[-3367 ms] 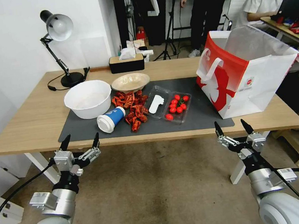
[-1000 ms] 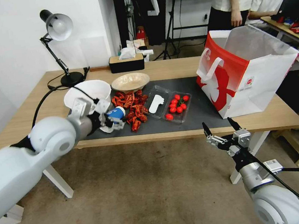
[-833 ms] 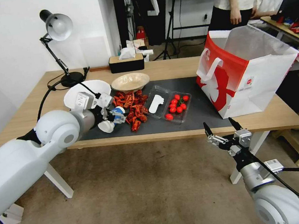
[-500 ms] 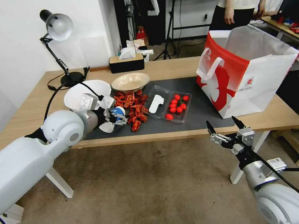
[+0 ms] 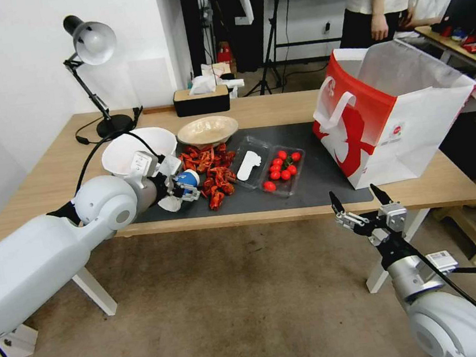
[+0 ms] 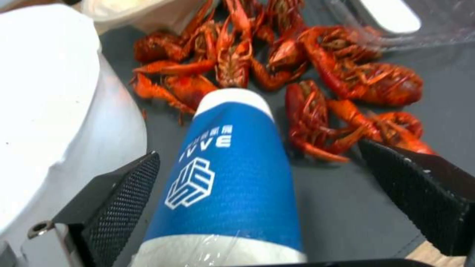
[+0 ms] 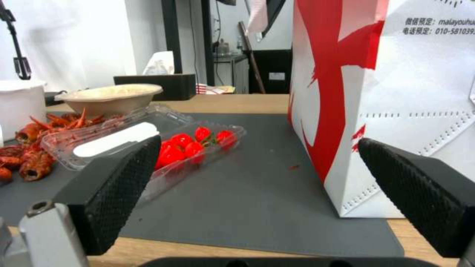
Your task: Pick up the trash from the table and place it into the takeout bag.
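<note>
A blue-white lidded paper cup (image 5: 185, 180) lies on its side on the dark grey mat (image 5: 318, 175), lid end toward the table's front edge. My left gripper (image 5: 179, 188) is open and straddles the cup (image 6: 228, 178), one finger close along its side, the other well clear. Red crayfish shells (image 5: 211, 170) are piled just past the cup. The takeout bag (image 5: 391, 115) stands open at the table's right end. My right gripper (image 5: 353, 197) hangs open in front of the front edge of the table (image 5: 67, 186), facing the bag (image 7: 396, 92).
A big white bowl (image 5: 131, 147) sits right beside the left arm. Behind the shells is a beige bowl (image 5: 207, 129). A clear tray with red tomatoes (image 5: 282, 167) lies mid-mat. A desk lamp (image 5: 94, 74) and tissue box (image 5: 201, 99) stand at the back.
My left arm came from in front of the table edge to the cup and has edged further along it in the last second, fingers still apart. The right gripper shifted only slightly.
</note>
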